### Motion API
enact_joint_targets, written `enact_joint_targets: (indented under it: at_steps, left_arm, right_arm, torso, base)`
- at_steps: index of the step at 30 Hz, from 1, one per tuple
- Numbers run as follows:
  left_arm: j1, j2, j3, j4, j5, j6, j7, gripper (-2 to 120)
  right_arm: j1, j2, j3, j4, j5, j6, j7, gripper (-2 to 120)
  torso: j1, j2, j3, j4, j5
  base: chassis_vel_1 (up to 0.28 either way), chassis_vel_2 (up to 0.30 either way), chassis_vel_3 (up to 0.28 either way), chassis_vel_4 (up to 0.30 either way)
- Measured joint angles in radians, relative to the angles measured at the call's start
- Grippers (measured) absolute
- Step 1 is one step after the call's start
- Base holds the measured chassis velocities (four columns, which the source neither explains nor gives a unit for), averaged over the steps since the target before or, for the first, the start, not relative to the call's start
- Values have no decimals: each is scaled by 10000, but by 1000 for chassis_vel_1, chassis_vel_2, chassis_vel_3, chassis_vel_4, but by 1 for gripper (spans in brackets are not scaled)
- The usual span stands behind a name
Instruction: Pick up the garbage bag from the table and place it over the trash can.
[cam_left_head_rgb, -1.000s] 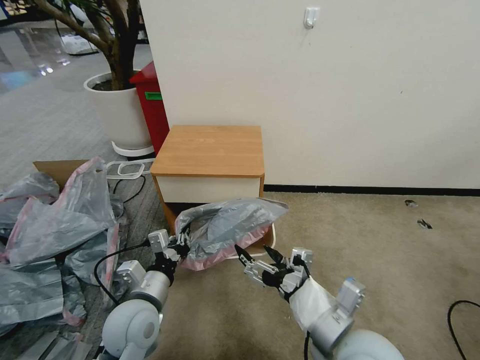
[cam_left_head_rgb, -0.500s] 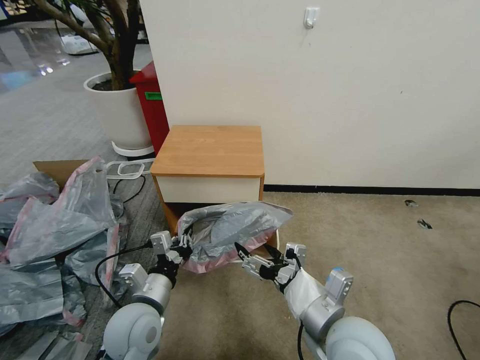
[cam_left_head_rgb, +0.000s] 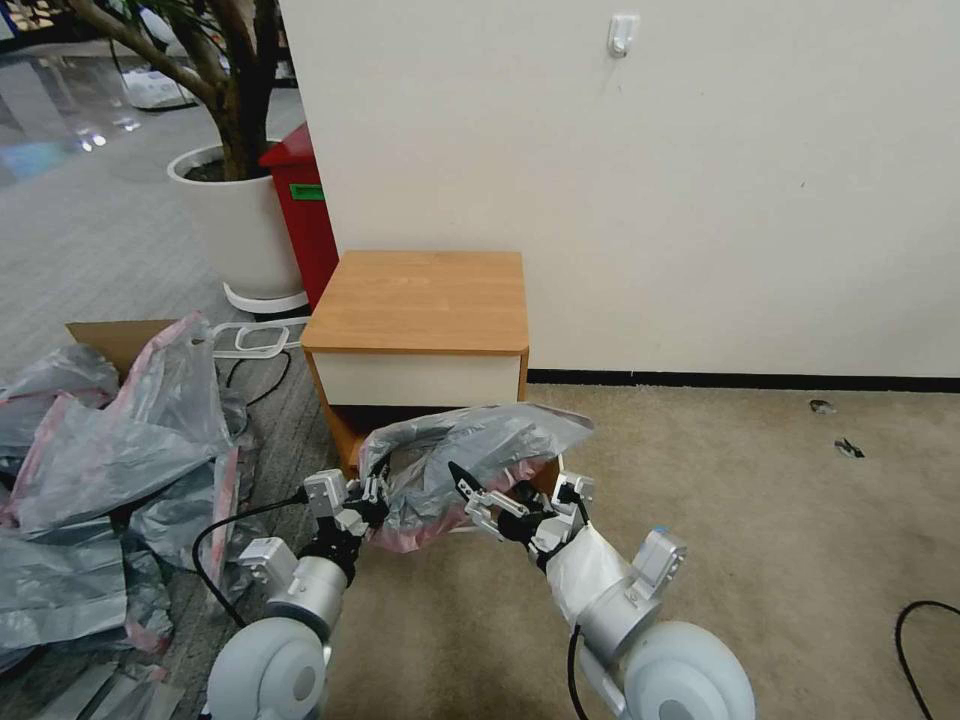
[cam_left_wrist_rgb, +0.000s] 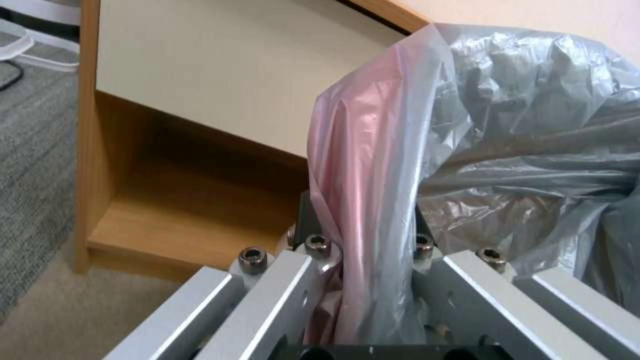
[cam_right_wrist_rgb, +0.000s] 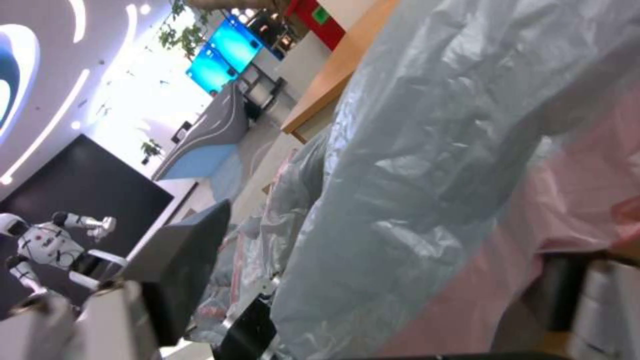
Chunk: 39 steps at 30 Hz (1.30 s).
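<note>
Head view, several garbage bags (cam_left_head_rgb: 470, 450), two claws, left claw (cam_left_head_rgb: 372, 497) pinching rim.

Silver-white arms (cam_left_head_rgb: 300, 585) (black cable (cam_left_head_rgb: 215, 535))

The right gripper (cam_left_head_rgb: 487, 479) has been brought forward and leftward, jaws spread, against the garbage bag (cam_left_head_rgb: 470, 450). The bag has stayed about where it was, while the left gripper (cam_left_head_rgb: 372, 497) has been shifted slightly.
</note>
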Motion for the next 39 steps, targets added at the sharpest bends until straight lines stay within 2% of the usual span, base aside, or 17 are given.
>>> enact_joint_targets:
  at_steps: [1, 4, 5, 9, 10, 14, 16, 19, 20, 24, 35, 39]
  left_arm:
    - [0, 0, 0, 0, 0, 0, 0, 5]
    - [-4, -5, -24, -17, -8, -1, 0, 5]
    - [-4, -5, -24, -17, -8, -1, 0, 5]
    - [-30, -2, -41, -36, -56, -1, -23, 5]
    - [-30, -2, -41, -36, -56, -1, -23, 5]
    - [-55, -14, -72, 1, -113, 0, -51, 5]
    - [-58, -15, -77, 5, -115, 2, -53, 5]
    - [-114, -42, -123, 55, -144, 18, -74, 5]
    - [-114, -42, -123, 55, -144, 18, -74, 5]
    - [-229, -75, -164, 104, -252, 75, -179, 5]
    - [-560, -262, -518, 120, -765, 471, -544, 5]
    - [-600, -304, -661, 44, -1248, 639, -772, 5]
  right_arm:
    - [0, 0, 0, 0, 0, 0, 0, 86]
    - [-6, 3, 25, -104, -27, 127, -101, 73]
    - [-6, 3, 25, -104, -27, 127, -101, 73]
    - [-34, 11, 78, -175, -86, 369, -390, 54]
    - [-34, 11, 78, -175, -86, 369, -390, 54]
    - [-111, 10, 109, -225, -191, 495, -583, 37]
    - [-124, 7, 109, -226, -203, 508, -608, 33]
    - [-158, -1, 110, -226, -254, 550, -701, 18]
    - [-158, -1, 110, -226, -254, 550, -701, 18]
    - [-191, -6, 100, -223, -324, 563, -742, 0]
    - [-499, -23, 154, -159, -660, 662, -976, 0]
    - [-659, -11, 220, -149, -852, 729, -1118, 0]
  torso:
    - [0, 0, 0, 0, 0]
    - [0, 0, 0, 0, 0]
    - [0, 0, 0, 0, 0]
    - [0, 0, 0, -1, 0]
    - [0, 0, 0, -1, 0]
    - [0, 0, 0, 0, 0]
    - [1, 0, 0, 0, 0]
    - [0, 0, 0, 0, 0]
    - [0, 0, 0, 0, 0]
    - [0, 0, 0, 0, 0]
    - [0, 0, 0, 0, 0]
    - [0, -1, 0, 0, 0]
  base:
    - [0, 0, 0, 0]
    - [0, 0, 0, 0]
    - [0, 0, 0, 0]
    - [0, 0, 0, 0]
    - [0, 0, 0, 0]
    - [0, 0, 0, 0]
    - [0, 0, 0, 0]
    - [0, 0, 0, 0]
    - [0, 0, 0, 0]
    - [0, 0, 0, 0]
    - [0, 0, 0, 0]
    - [0, 0, 0, 0]
